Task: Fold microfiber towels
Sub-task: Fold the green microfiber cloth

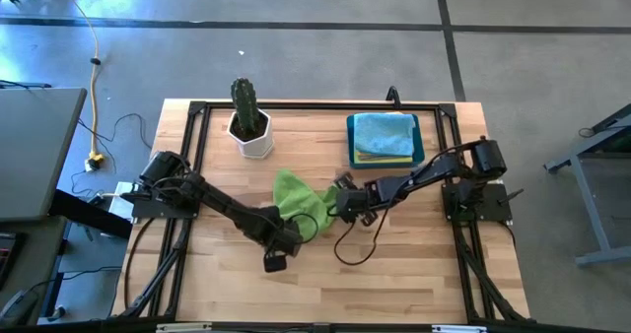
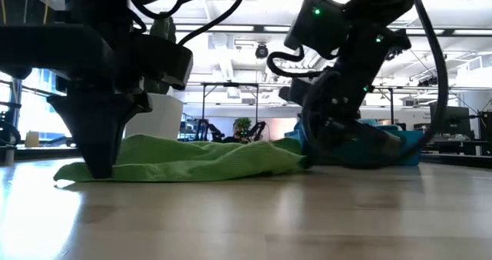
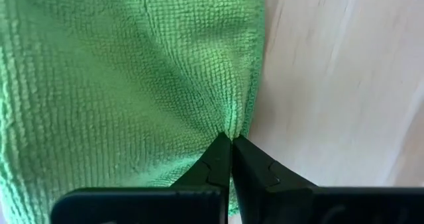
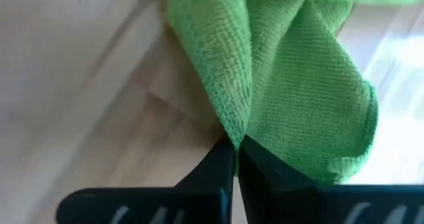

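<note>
A potted cactus (image 1: 245,106) in a white pot (image 1: 251,136) stands at the back of my wooden table (image 1: 394,274), and everything else sits to the right of it or in front of it. To the right of the cactus, at the same depth, is a blue plastic bin (image 1: 352,148) holding a stack of folded towels (image 1: 385,136): a light blue one on top, with a yellow edge and a green edge showing beneath, so at least three there, though I cannot count the layers for sure. My right arm's black cable loops above the wood in front of that bin.

One lime green towel (image 1: 299,203) lies crumpled in front of the cactus, between my two arms, and it is the only cloth spread out. My left gripper (image 3: 230,148) pinches its near edge, fingers pressed together with the fabric caught between the tips. My right gripper (image 4: 236,151) clamps a fold of the same towel on the side toward the bin, fingers likewise closed on cloth. In the low view the towel sags flat onto the table between both grips.
</note>
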